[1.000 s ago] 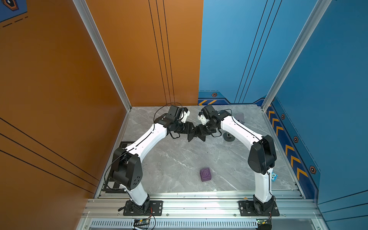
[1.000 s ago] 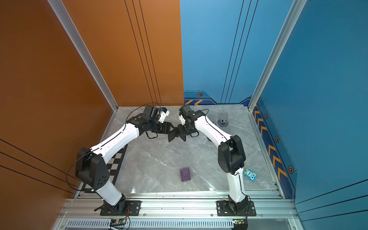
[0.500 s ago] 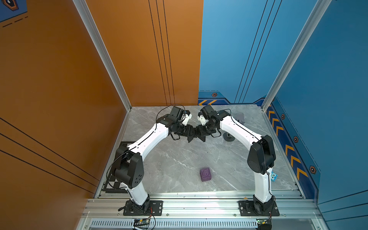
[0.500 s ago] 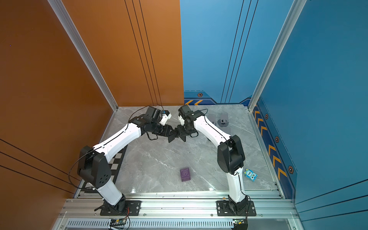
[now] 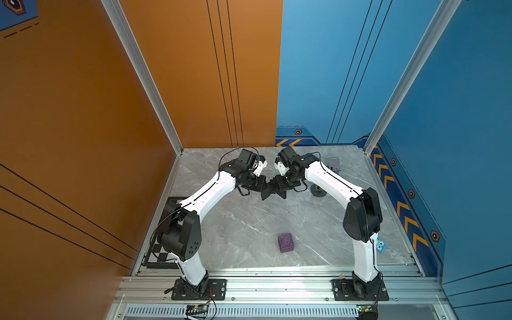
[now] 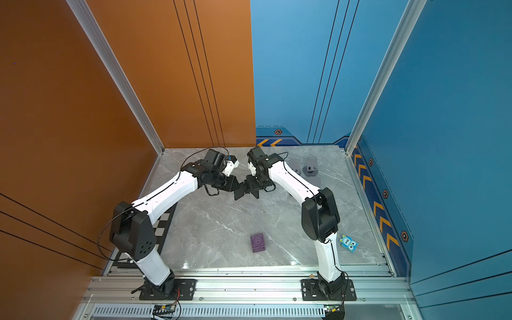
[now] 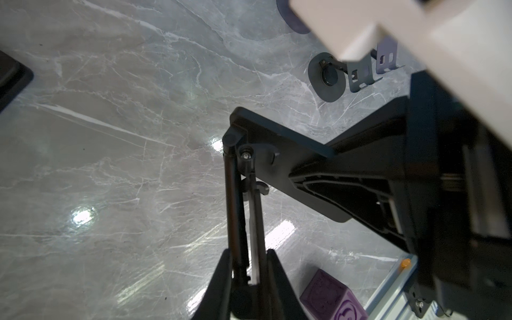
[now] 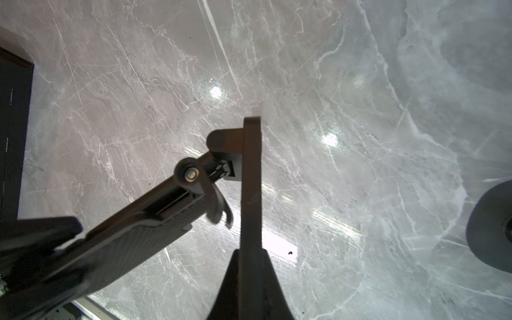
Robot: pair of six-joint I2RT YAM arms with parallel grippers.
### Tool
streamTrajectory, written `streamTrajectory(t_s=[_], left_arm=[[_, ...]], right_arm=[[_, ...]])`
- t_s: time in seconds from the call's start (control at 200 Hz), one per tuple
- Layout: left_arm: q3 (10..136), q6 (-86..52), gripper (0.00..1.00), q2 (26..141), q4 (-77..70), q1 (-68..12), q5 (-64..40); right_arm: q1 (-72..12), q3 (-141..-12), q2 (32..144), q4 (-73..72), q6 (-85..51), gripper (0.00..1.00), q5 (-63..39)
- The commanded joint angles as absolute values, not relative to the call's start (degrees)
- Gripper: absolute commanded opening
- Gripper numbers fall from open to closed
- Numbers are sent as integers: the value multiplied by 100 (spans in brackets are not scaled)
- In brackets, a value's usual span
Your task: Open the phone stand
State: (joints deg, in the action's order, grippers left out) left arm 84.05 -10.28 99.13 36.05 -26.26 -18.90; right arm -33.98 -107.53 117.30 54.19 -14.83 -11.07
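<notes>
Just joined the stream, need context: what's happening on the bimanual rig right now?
Both arms hold the black phone stand above the table, between them. The right gripper is shut on one flat plate; the left gripper clamps the other folded part. The two parts stand at an angle at the hinge. The purple cube lies apart, nearer the front.

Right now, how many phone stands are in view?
3, likely: black phone stand held by left gripper and right gripper; two grey stands far right, one clear, one partly behind right arm.
</notes>
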Motion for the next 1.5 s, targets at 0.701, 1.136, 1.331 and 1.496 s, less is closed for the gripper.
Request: streamTrajectory(t_s=[0.701,1.136,1.331,1.496], left_arm=[[8299,-398,0,9528,3656,-2593,-3964],[8312,-536,0,8961,3648,-2524,-4670],[8401,-625,0,8959,3630,-2508,-5305],[8501,-615,0,9022,3628,-2556,-5809]], right_arm=[[-2792,-10878,12090,5237,-1248,2,-1548],[-2407,-10328,12078,4609,-1293,3,-2398],[-2287,-10067,12083,4429,-1246,3,-2769],[-2207,-9998,12112,4361,-1266,3,-2940]])
